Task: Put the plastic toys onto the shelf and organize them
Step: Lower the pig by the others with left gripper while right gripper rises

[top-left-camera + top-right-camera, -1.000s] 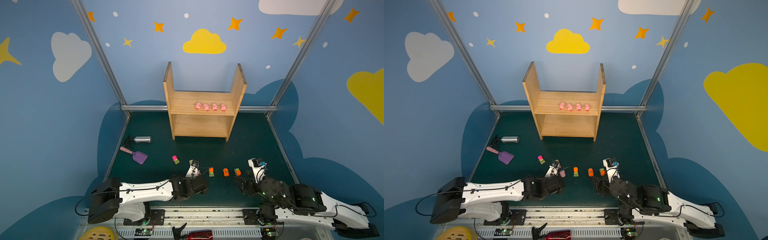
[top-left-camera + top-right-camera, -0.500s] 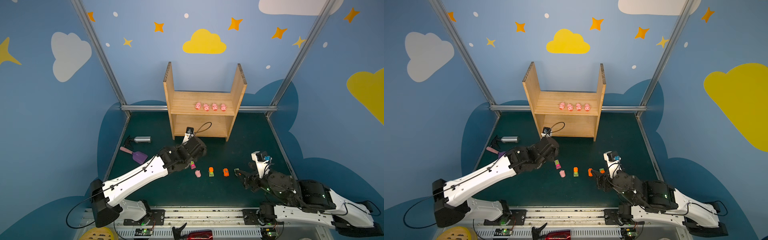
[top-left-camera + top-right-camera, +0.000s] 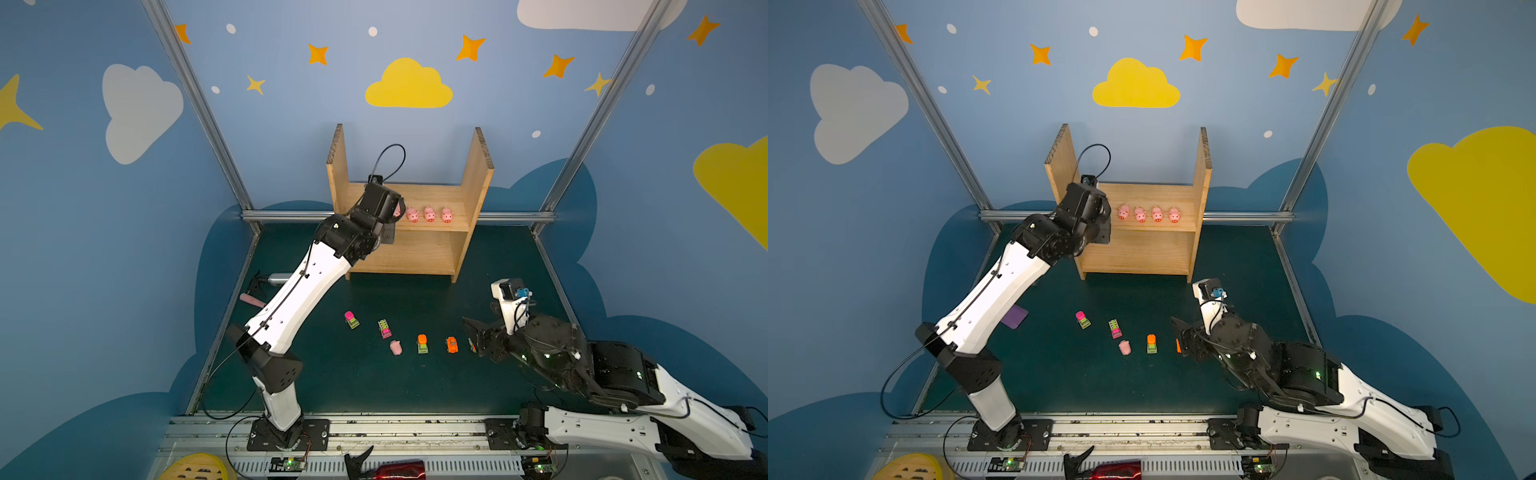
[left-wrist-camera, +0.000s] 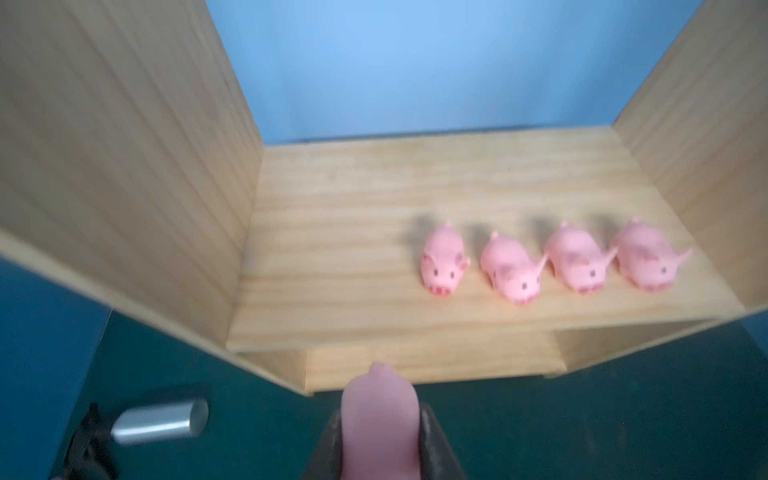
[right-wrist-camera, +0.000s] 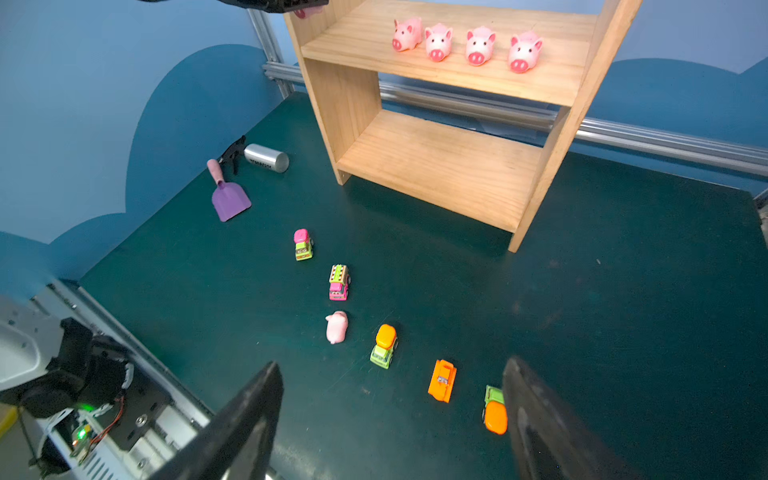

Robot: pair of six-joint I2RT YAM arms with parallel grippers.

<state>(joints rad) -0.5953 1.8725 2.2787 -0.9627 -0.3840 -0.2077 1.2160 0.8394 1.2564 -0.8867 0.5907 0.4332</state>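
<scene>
The wooden shelf (image 3: 409, 249) stands at the back, with several pink pigs (image 3: 1157, 214) in a row on its upper board (image 4: 374, 216). My left gripper (image 4: 379, 415) is shut on another pink pig (image 4: 378, 399), raised in front of the shelf's left end (image 3: 388, 226). On the mat lie a pig on its side (image 3: 396, 347), a pink-green car (image 3: 351, 320), a lime-pink truck (image 3: 384, 328), an orange-green truck (image 3: 422, 344) and an orange car (image 3: 451, 345). My right gripper (image 5: 391, 365) hangs open high over the mat, an orange-green vehicle (image 5: 494, 409) lying below it.
A silver bottle (image 5: 266, 158) and a purple scoop with a pink handle (image 5: 230, 199) lie at the mat's left, beside the left arm. The shelf's lower board (image 5: 436, 166) is bare. A metal rail (image 3: 374, 432) runs along the front edge.
My left arm has swung from the mat's front up to the shelf's upper board with a pig in its jaws. The right gripper has shifted slightly and stays open.
</scene>
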